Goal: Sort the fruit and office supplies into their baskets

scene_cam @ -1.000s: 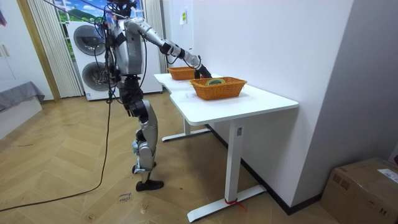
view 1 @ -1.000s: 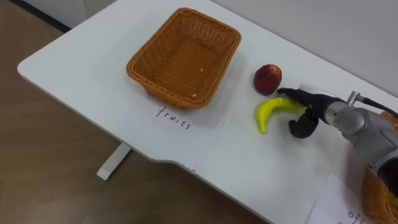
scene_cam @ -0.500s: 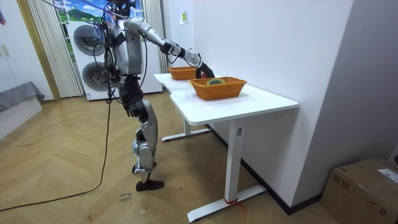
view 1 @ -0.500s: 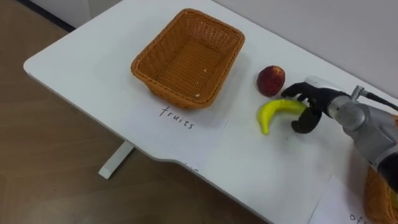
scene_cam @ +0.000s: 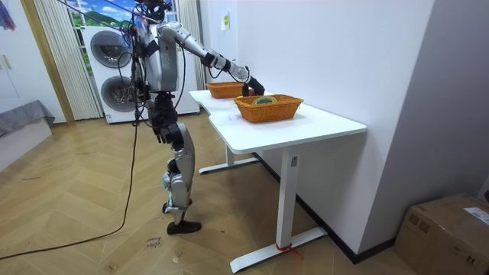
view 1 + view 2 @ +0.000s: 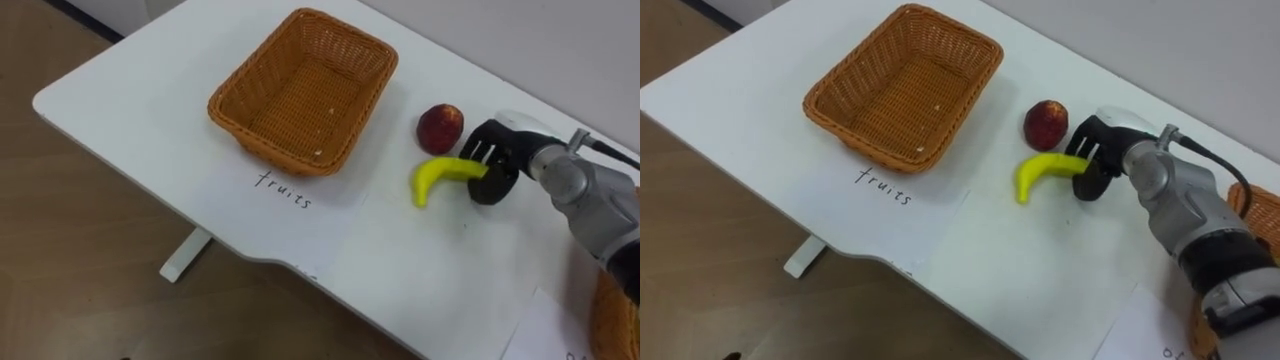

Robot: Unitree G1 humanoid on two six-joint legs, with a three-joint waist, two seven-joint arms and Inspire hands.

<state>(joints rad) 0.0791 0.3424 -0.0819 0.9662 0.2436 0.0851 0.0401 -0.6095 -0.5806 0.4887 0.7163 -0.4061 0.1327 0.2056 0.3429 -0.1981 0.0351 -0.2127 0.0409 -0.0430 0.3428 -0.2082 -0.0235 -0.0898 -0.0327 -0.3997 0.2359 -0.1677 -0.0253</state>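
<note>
At the white table [image 6: 420, 290], robot stands w/ right arm stretched over the top. Largest item: empty wicker fruit basket [image 6: 275, 155], toward robot's left, w/ a handwritten paper sheet [image 6: 285, 195] at its near side. A 2nd basket [image 6: 1258, 215] shows at far right. Right hand [image 6: 497, 160]: fingers and thumb curled round one end of the banana [image 6: 440, 175], which lies on the tabletop, right of the fruit basket. Red fruit [image 6: 440, 127] sits just beyond it.

Step in hand, as I judge: securing the banana; nothing in the fruit basket yet. Next move calls for a firm grip, lift clear, carry left over the rim w/o knocking the red fruit, then release inside.
</note>
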